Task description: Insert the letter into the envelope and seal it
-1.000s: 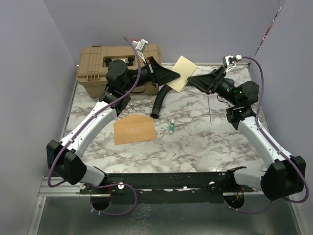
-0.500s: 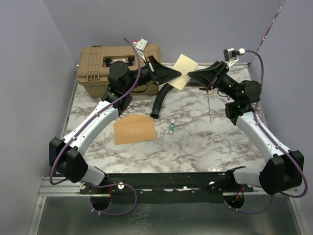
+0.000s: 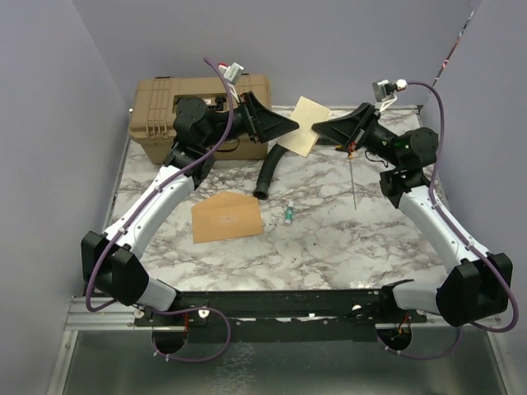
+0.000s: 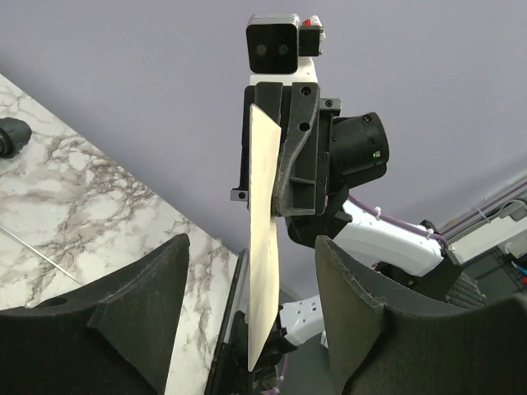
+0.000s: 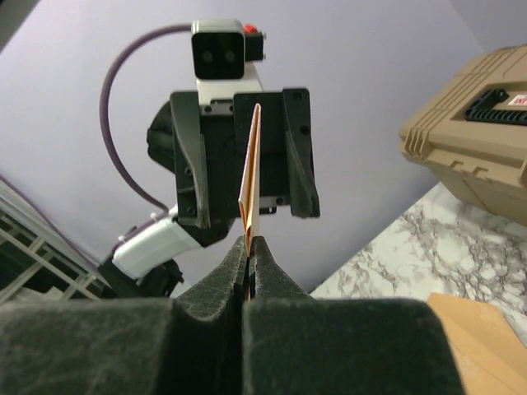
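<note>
Above the table's [image 3: 329, 239] far middle, the right gripper [image 5: 247, 245] pinches the letter [image 3: 306, 125] while the left gripper [image 4: 251, 247] stands spread around it — apparently a hand-over — so next the letter must come down to the envelope [image 3: 226, 218] lying flat, nearer and left.

The left arm [image 3: 156, 197] and right arm [image 3: 428, 218] rise toward the far side, wrists turned inward so the grippers face each other, tips almost meeting. The left gripper [image 3: 290, 125] has its fingers spread (neither touching the sheet between them). The right gripper [image 3: 318, 130] pinches the letter [image 3: 310, 113] by its edge.
</note>
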`<state>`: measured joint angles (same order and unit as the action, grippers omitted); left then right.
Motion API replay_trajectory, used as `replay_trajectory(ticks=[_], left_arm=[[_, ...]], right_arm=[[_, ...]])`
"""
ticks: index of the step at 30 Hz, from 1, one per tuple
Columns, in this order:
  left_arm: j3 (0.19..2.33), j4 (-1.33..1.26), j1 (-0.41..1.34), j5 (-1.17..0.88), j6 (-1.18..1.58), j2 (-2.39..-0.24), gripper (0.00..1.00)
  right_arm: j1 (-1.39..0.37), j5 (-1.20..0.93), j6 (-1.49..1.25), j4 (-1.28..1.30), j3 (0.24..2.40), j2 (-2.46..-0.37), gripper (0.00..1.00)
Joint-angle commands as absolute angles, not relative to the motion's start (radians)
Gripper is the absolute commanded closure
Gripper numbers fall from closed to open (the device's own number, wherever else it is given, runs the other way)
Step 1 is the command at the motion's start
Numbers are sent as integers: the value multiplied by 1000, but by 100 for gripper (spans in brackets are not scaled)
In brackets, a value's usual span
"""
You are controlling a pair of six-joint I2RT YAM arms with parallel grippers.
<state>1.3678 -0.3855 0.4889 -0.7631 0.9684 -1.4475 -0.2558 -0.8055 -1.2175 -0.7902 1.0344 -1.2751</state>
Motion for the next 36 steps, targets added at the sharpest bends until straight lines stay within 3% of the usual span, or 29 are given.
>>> replay_trajectory(ticks=[1, 4, 10, 16, 17, 19, 20, 22, 25, 28, 31, 34, 36], left_arm=[[1424, -373, 471, -869, 912, -1439, 36], [1431, -374, 471, -898, 910, -1453, 42], [1423, -372, 472, -934, 917, -1468, 64], [1413, -373, 473, -950, 923, -1468, 100], [1411, -372, 474, -944, 925, -1467, 100], [1401, -372, 475, -908, 934, -1459, 100], [1393, -372, 477, -876, 945, -1453, 100], [1373, -380, 478, -817, 968, -1440, 100], [1334, -419, 480, -730, 1021, -1418, 100], [1296, -476, 486, -680, 1074, -1405, 100], [1270, -490, 488, -671, 1088, -1393, 100], [1240, -491, 488, -664, 1090, -1375, 100], [1218, -484, 486, -659, 1077, -1359, 100]], right_arm=[[-261, -963, -1120, -705, 1092, -1269, 100], [-261, -1047, -1059, -615, 1126, -1285, 100], [-261, -1098, -974, -494, 1161, -1298, 100], [-261, -1094, -989, -517, 1144, -1296, 99], [-261, -1087, -994, -522, 1139, -1294, 91], [-262, -1056, -1028, -558, 1114, -1286, 63], [-263, -1039, -1063, -612, 1087, -1280, 55], [-271, -999, -1153, -762, 1027, -1275, 47], [-298, -968, -1249, -910, 981, -1293, 45], [-324, -945, -1288, -987, 966, -1316, 50], [-328, -915, -1295, -1003, 959, -1320, 63], [-328, -882, -1284, -977, 962, -1319, 88], [-328, -861, -1258, -923, 964, -1317, 99]])
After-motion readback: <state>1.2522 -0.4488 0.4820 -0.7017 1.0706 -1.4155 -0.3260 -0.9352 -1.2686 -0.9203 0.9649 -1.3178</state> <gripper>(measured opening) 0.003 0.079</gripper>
